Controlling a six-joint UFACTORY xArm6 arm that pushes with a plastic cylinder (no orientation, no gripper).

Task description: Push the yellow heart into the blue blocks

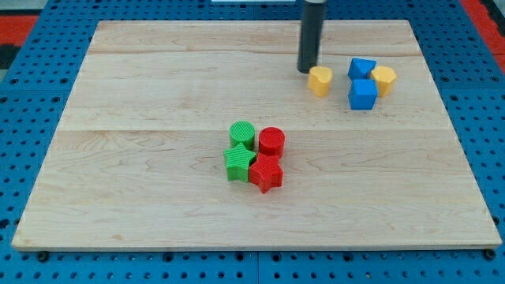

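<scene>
yellow heart (pixel 319 80) sits near the view's top edge of the wooden worktop (pixel 158 189), well right of centre. taking the heart as landmark: my tip (pixel 306 71) stands just to its left and slightly toward the view's top, touching or all but touching its side; i cannot tell which. end effector is a plain rod with no jaws, so there is nothing to be apart or together; it clamps nothing.

right of the heart, across a small gap, lie two blue blocks: a blue cube (pixel 363 94) and behind it a second blue block (pixel 362 68), shape unclear. a second yellow block (pixel 384 80) sits on their far side, touching them.

handling, as a judgement: heart looks small, rigid and light, likely to slide easily on smooth wood. its lobed outline may make it spin off a point contact, so contact should be at mid-left, pushing straight right.

room: path from heart to the blue pair is clear. worktop's top edge is near. well below and left of the heart, the cluster of green cylinder (pixel 242 134), green star (pixel 238 162), red cylinder (pixel 271 141) and red star (pixel 267 173) is out of the way.
</scene>
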